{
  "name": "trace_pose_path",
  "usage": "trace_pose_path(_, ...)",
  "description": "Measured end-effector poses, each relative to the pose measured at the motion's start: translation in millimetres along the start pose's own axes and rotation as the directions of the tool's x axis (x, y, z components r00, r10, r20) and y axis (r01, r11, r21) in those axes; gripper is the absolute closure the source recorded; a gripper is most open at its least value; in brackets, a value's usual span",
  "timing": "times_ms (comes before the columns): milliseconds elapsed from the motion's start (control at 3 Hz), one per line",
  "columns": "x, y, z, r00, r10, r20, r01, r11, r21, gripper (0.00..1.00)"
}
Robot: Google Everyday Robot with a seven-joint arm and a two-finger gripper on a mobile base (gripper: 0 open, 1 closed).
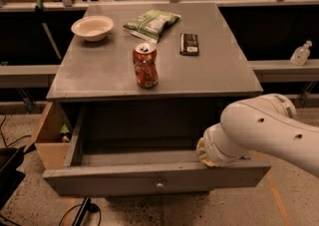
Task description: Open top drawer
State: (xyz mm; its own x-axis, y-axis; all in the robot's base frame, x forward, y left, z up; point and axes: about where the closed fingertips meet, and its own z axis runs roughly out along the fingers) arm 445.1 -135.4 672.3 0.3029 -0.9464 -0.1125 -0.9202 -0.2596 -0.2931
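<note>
Grey top drawer (114,182) stands open before you; your gripper (203,151) sits just inside its front, right of the knob (159,185), grip state impossible to tell

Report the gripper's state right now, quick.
Gripper: at the right end of the pulled-out top drawer, just behind its front panel. Whether it is open or closed, or holding anything, cannot be told.

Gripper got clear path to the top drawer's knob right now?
Likely yes: the gripper sits at the right end of the top drawer, just behind its front; the knob faces outward, uncovered, nothing in front of it.
</note>
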Motion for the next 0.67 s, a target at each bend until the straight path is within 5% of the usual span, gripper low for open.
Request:
trace_pose_path(333, 0.3, -0.5, 0.1, 1.0, 0.0, 0.0, 0.0, 1.0, 0.0, 1.0)
trace_pose_path(667, -8.9, 41.0, -23.4, 0.999, -0.037, 0.014, 0.037, 0.9981, -0.048, 1.0)
